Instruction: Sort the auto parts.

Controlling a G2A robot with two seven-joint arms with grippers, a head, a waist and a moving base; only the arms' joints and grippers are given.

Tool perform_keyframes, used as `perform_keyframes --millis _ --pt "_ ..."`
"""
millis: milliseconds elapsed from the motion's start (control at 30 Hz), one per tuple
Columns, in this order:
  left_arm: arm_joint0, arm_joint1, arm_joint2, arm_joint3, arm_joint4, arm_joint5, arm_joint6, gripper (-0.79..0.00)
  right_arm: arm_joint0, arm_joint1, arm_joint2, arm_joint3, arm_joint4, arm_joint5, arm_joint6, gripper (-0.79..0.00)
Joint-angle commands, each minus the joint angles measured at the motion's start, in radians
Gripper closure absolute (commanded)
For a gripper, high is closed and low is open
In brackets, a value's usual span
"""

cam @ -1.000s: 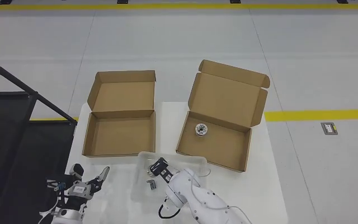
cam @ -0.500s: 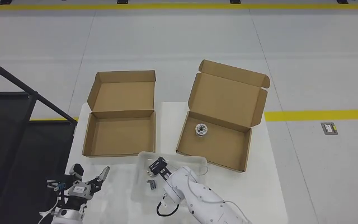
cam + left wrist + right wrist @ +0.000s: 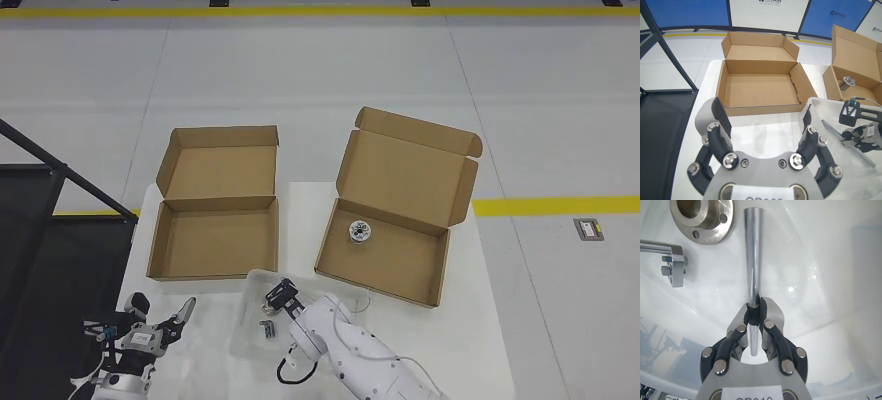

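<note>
Inside the white tray [image 3: 248, 292] my right gripper [image 3: 755, 306] is shut on a slim polished metal rod [image 3: 753, 256], which runs out past its fingertips. Close by in the tray lie a round steel flange [image 3: 702, 220] and a grey bracket with bolts [image 3: 676, 266]. From above, the right gripper [image 3: 280, 297] sits at the tray's left part, with a small metal piece [image 3: 268, 327] beside it. My left gripper [image 3: 764, 119] hangs open and empty over the table's front left corner, also visible from above [image 3: 150, 325]. A finned round part [image 3: 360, 232] rests in the right cardboard box [image 3: 400, 262].
The left cardboard box [image 3: 215, 240] stands open with nothing in it, just behind the left gripper. Both boxes have raised lids at the back. A black frame [image 3: 60, 170] borders the table's left side. Bare table lies between the left gripper and the tray.
The right gripper has shifted a little to the left inside the tray and has now shut on the rod. The left arm has stayed put.
</note>
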Motion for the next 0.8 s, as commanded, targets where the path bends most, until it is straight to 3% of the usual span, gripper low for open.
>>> perform_keyframes --millis 0,433,633,767 --pt "0.000 0.000 0.000 0.000 0.000 0.000 0.000 -0.785 -0.010 0.004 0.007 -0.046 -0.015 -0.008 0.005 0.000" --pt "0.000 0.000 0.000 0.000 0.000 0.000 0.000 -0.785 -0.173 0.062 0.096 -0.563 -0.173 -0.175 0.082 0.000" --pt "0.000 0.000 0.000 0.000 0.000 0.000 0.000 -0.785 -0.243 0.090 0.167 -0.807 -0.388 -0.194 0.066 0.000" --pt "0.000 0.000 0.000 0.000 0.000 0.000 0.000 -0.785 -0.276 0.104 0.223 -0.883 -0.528 -0.199 0.004 0.000"
